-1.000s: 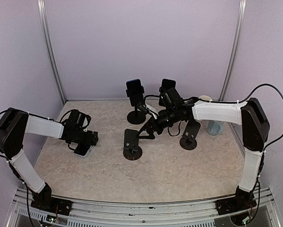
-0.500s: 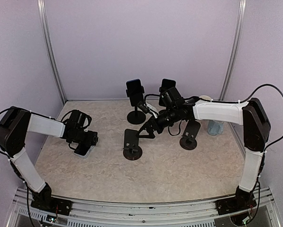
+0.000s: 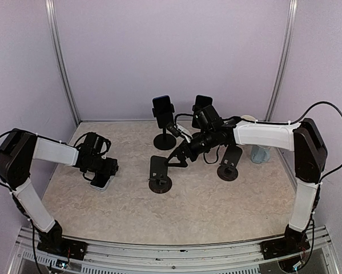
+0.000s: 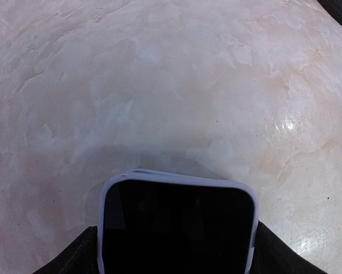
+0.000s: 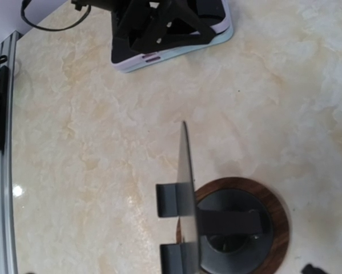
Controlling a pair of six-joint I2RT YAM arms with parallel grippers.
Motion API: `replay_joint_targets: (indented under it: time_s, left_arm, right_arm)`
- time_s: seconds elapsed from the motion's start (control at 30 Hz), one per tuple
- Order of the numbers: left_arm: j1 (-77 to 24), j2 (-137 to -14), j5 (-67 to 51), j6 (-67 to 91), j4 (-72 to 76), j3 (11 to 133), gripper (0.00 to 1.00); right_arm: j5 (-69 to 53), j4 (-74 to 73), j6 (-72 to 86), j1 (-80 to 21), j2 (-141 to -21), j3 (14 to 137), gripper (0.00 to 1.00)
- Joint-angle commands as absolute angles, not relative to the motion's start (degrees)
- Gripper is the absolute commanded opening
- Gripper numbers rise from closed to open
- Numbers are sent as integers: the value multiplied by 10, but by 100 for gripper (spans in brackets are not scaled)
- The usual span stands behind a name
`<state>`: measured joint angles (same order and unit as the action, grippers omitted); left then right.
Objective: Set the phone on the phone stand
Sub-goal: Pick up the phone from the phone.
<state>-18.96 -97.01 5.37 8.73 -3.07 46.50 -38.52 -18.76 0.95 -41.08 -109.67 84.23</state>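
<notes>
Four stands are counted on the table. Toward the far edge, a far stand carries a handset, and another is mostly hidden behind the right arm, so only its second handset is shown. A right-hand stand is left bare toward the right edge, and a middle stand is left bare near the table's centre. One phone, in a pale case and screen up, is found lying flat near the left edge, well apart from every stand. Over it the left gripper is set, with its dark fingers seen on either side of the case. Whether the case is pinched or merely bracketed cannot be told. Just beside the upright plate of the middle stand the right gripper is held. Nothing is seen in it, and it is spread wide. Step in hand, as judged: the pick-up of the phone, with placing not yet begun. Next move, as judged: a firm grip across the case is called for, then a lift, a carry toward the centre, and a tilt so that the lower edge is seated on the lips of the plate. One cup is noted by the right edge.
</notes>
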Motion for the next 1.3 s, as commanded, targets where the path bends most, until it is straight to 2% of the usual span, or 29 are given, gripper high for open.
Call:
replay_joint_targets:
  time_s: [0.0,0.33,0.57,0.67,0.83,1.27]
  left_arm:
    - [-185,-944,52,102,-25,468,73]
    - [-189,-824,36,141,23,432,69]
    - [-194,-783,45,154,34,413,64]
    - [-197,-773,54,158,34,411,58]
    - [-215,-753,75,165,38,402,52]
    - [-301,-684,161,193,65,368,51]
  right_arm:
    - [-379,-186,11,-408,-1072,832,100]
    - [-367,-163,27,-401,-1060,811,100]
    - [-367,-156,31,-400,-1054,802,100]
    - [-367,-154,32,-399,-1052,800,100]
    - [-367,-150,32,-399,-1049,795,100]
    - [-349,-132,46,-394,-1039,775,100]
